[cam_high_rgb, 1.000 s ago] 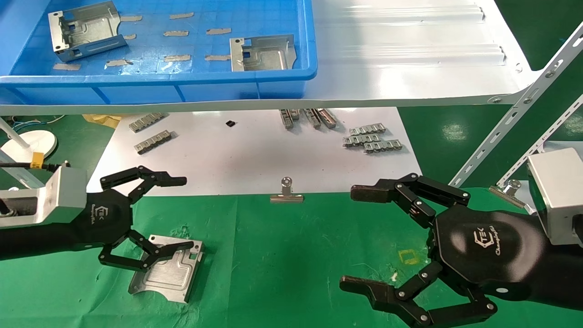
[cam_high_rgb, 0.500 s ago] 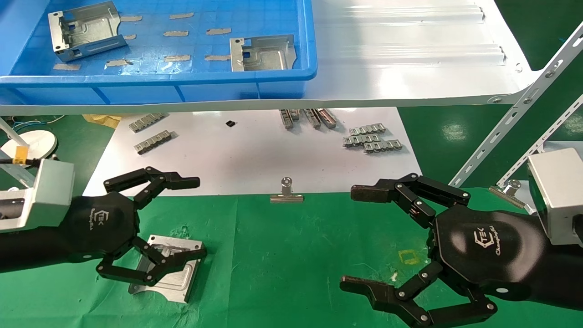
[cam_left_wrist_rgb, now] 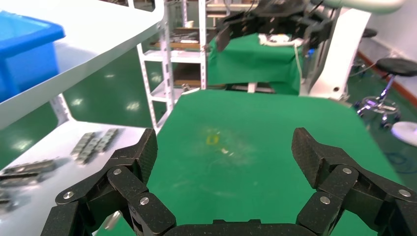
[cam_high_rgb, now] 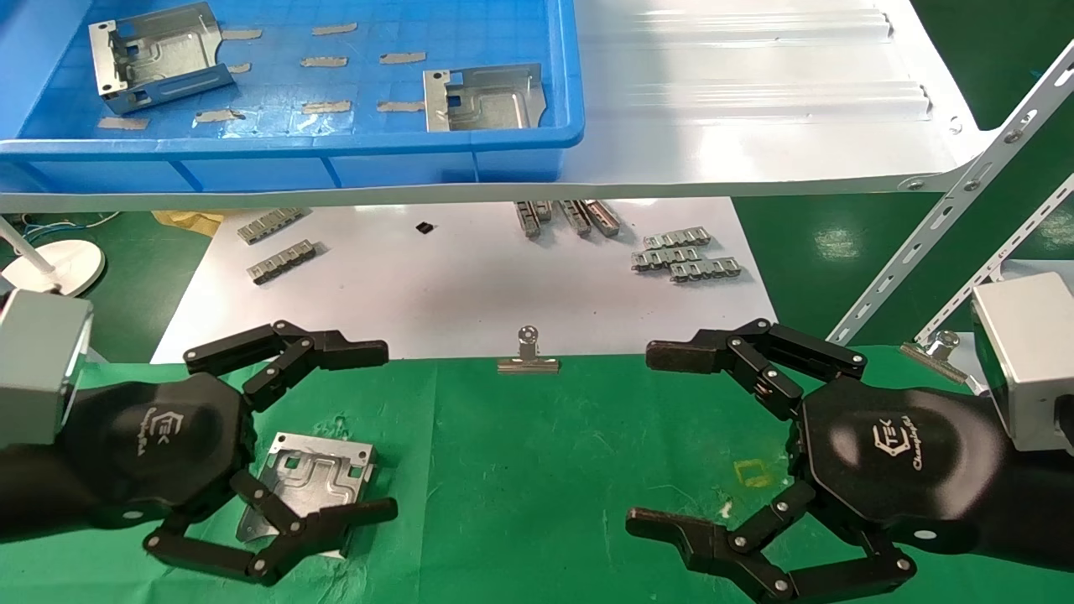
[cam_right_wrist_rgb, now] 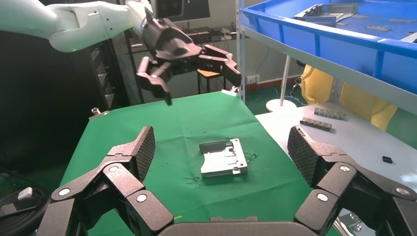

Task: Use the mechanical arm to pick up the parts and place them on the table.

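Change: left mechanical arm (cam_high_rgb: 277, 453) has let go of the part (cam_high_rgb: 315, 481) and lifted off it; earlier a lower finger was already well above the plate.
Meaning: one part delivered, by my reading; two parts (cam_high_rgb: 159, 54) wait in the blue bin (cam_high_rgb: 377, 159).
Part location: flat on the table (cam_high_rgb: 537, 470), left of the binder clip (cam_high_rgb: 528, 356).
Left jaws: spread wide, holding nothing, above the part.
Right mechanical arm (cam_high_rgb: 713, 445): parked right of the clip, fingers wide, empty.
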